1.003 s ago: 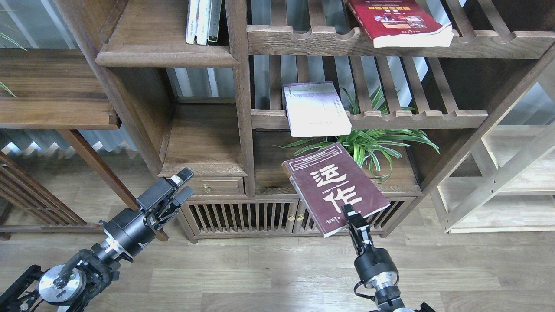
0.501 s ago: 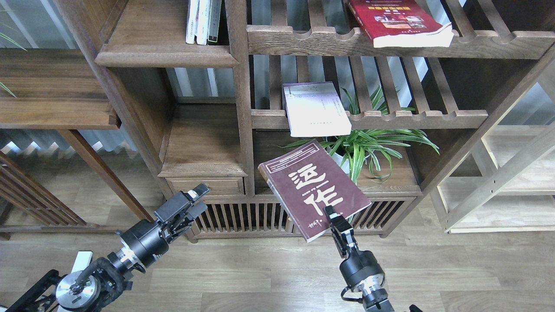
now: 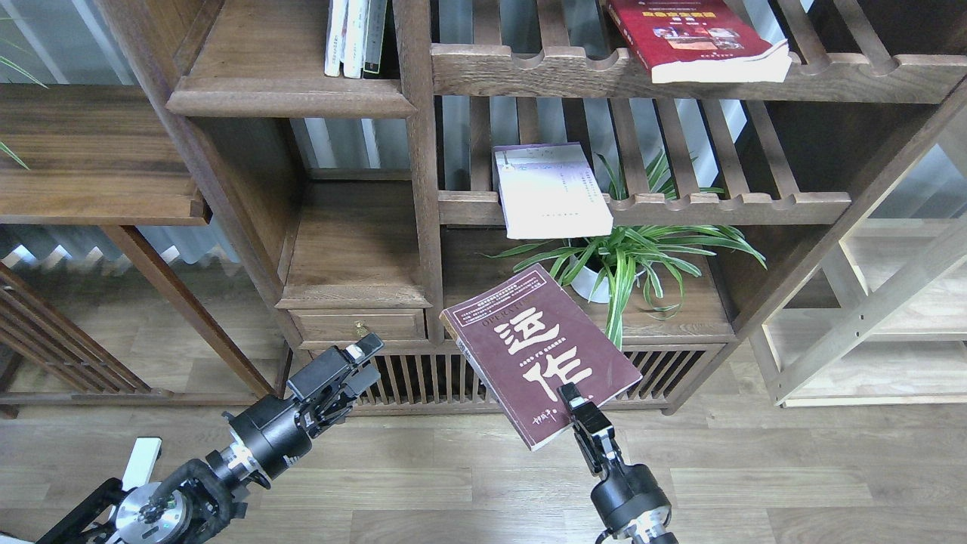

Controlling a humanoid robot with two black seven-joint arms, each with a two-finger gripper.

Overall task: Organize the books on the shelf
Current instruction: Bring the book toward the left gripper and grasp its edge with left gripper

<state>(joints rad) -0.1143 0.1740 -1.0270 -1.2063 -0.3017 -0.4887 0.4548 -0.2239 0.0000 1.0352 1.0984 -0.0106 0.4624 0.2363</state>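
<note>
My right gripper (image 3: 570, 399) is shut on the near edge of the maroon book (image 3: 538, 351) with big white characters, holding it tilted in the air before the low cabinet. A pale white-lavender book (image 3: 549, 189) lies on the middle slatted rack, overhanging its front rail. The thick bright red book (image 3: 695, 38) lies on the upper slatted rack at top right. The solid dark-brown shelf (image 3: 287, 72) with a rounded lip is at upper left, with a few upright books (image 3: 355, 38) at its right end. My left gripper (image 3: 363, 361) is open and empty, low at left.
A potted spider plant (image 3: 627, 261) stands on the cabinet top under the middle rack. A small drawer (image 3: 359, 326) and slatted cabinet doors (image 3: 423, 378) are below. A dark side table (image 3: 91, 151) is at left and a pale wood rack (image 3: 891, 317) at right.
My right gripper has carried the maroon book left, away from the plant. My left arm has moved right and slightly lower, toward the cabinet front.
</note>
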